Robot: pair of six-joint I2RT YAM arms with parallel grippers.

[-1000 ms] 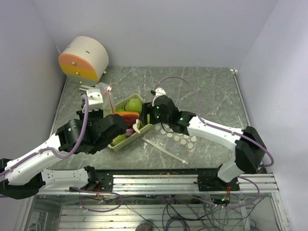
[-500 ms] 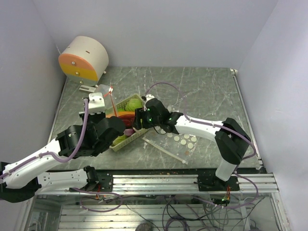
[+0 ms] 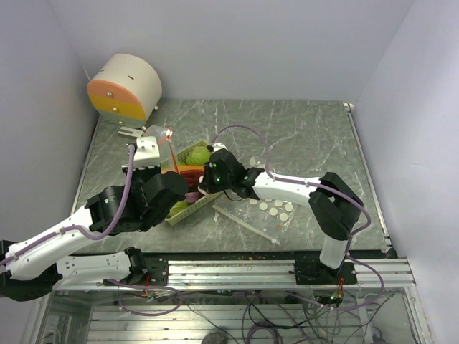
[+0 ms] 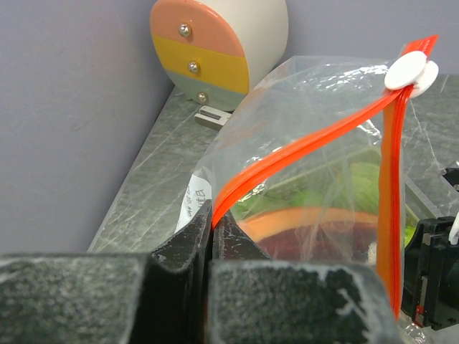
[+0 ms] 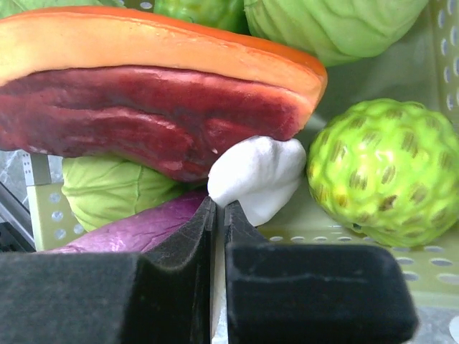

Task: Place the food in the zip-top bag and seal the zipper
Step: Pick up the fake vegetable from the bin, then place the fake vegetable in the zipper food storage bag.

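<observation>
Grey marbled table (image 3: 315, 136) from above: the toy food (image 3: 201, 155) lies in a pale-green basket (image 3: 179, 209), none bagged yet

Left wrist: left gripper (image 4: 213, 215) is clenched on the zip-top bag (image 4: 315, 150), limp slippery film, at its stiffer orange zipper strip (image 4: 301, 136)

Right wrist: right gripper (image 5: 219, 211) is pinched onto a smooth white piece (image 5: 258, 175), probably light and rigid; the bumpy green ball (image 5: 376, 175) beside it would need a wide grasp across its middle

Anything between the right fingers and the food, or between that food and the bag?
Nothing at the grip: the right gripper is shut on the white piece. The red-and-orange slab lies against it. The bag looks open at its mouth.
</observation>
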